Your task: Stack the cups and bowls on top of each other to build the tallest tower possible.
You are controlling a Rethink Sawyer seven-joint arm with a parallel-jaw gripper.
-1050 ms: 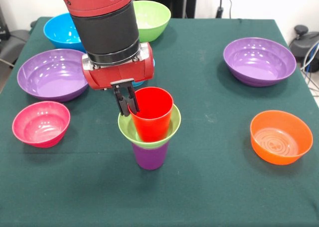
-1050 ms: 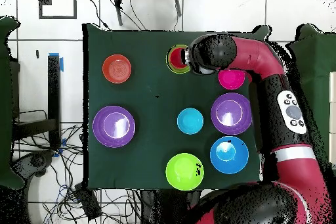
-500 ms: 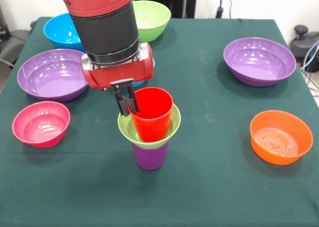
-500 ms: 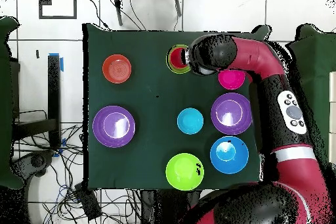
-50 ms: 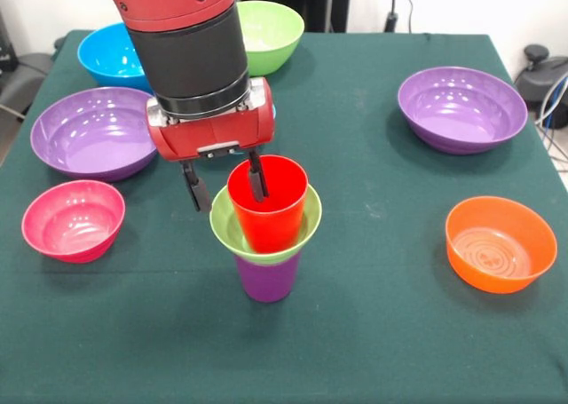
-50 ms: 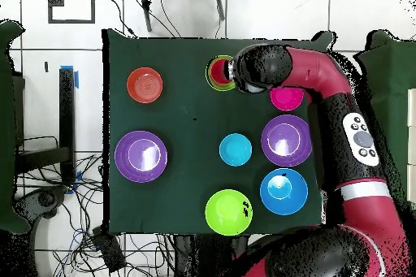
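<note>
Place: a robotics lab or test room.
Arm: a red and black robot arm point(image 6: 345, 119) stands at one edge of the table, button pad on its casing.
Table: green cloth-covered table point(image 6: 187, 201), set up as a work surface.
Floor: pale tiles point(image 6: 81, 14), with loose black cables point(image 6: 122, 249) trailing off the table's corners.
Markings: blue tape point(image 6: 77, 77) stuck beside the table's edge.

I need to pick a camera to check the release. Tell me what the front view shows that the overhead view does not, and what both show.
Front view only: the open end effector, one finger inside the red cup, the other outside; the purple cup under the small green bowl.

Overhead view only: the small blue bowl in full.

Both: the orange bowl and pink bowl.
</note>
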